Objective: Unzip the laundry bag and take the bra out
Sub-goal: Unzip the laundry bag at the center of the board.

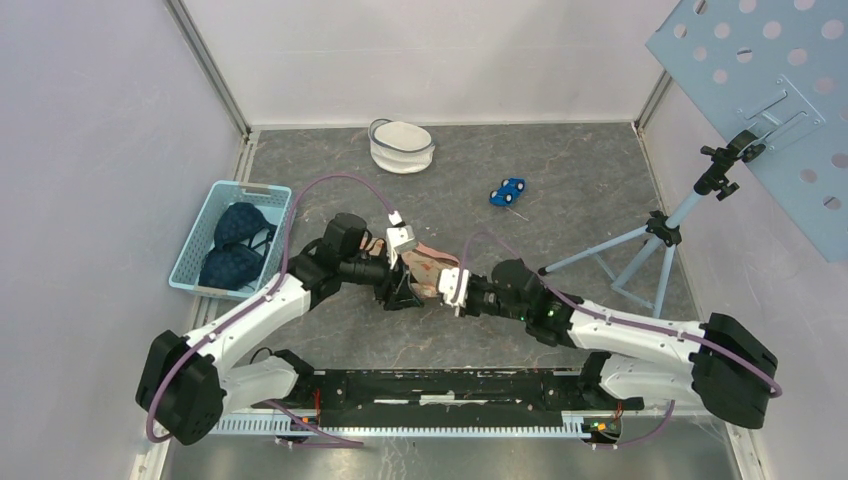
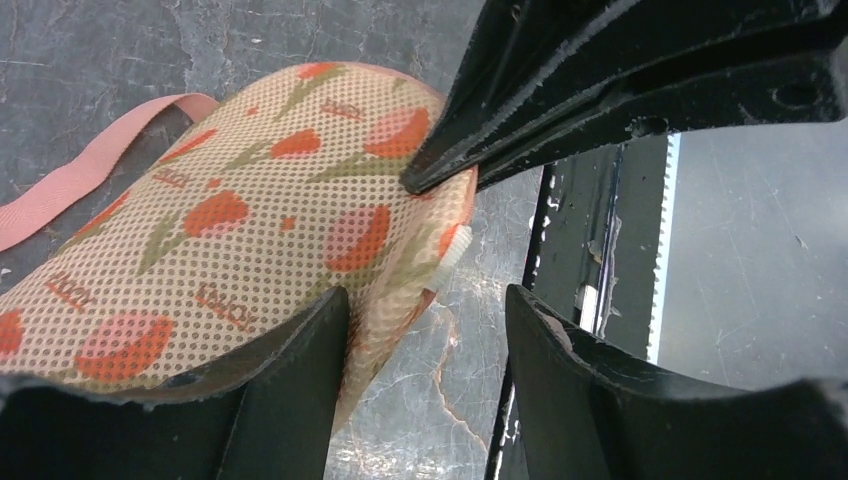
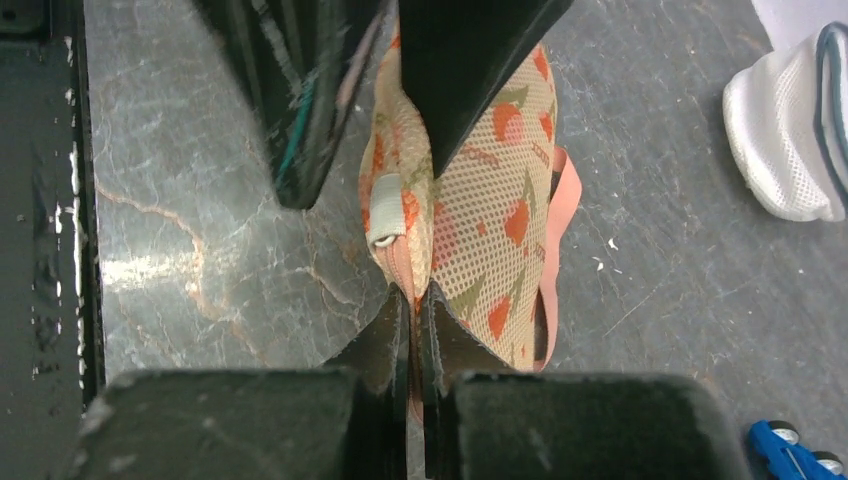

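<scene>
A peach mesh laundry bag [image 1: 428,265] with a red flower print lies mid-table between both arms. My right gripper [image 1: 447,287] is shut on the bag's seam edge; in the right wrist view [image 3: 415,297] the jaws pinch the pink zip seam of the bag [image 3: 490,200]. My left gripper [image 1: 403,289] is open, one finger [image 2: 290,370] resting against the bag [image 2: 230,230], the other [image 2: 570,370] off to the side. A white zip tab [image 3: 385,212] sits between its fingers. The zip looks shut. Any bra inside is hidden.
A blue basket [image 1: 192,252] at the left holds dark blue lacy garments [image 1: 236,240]. A white mesh bag [image 1: 402,146] stands at the back, a blue toy car [image 1: 508,190] right of it. A tripod [image 1: 640,252] with a perforated panel [image 1: 760,100] stands at the right.
</scene>
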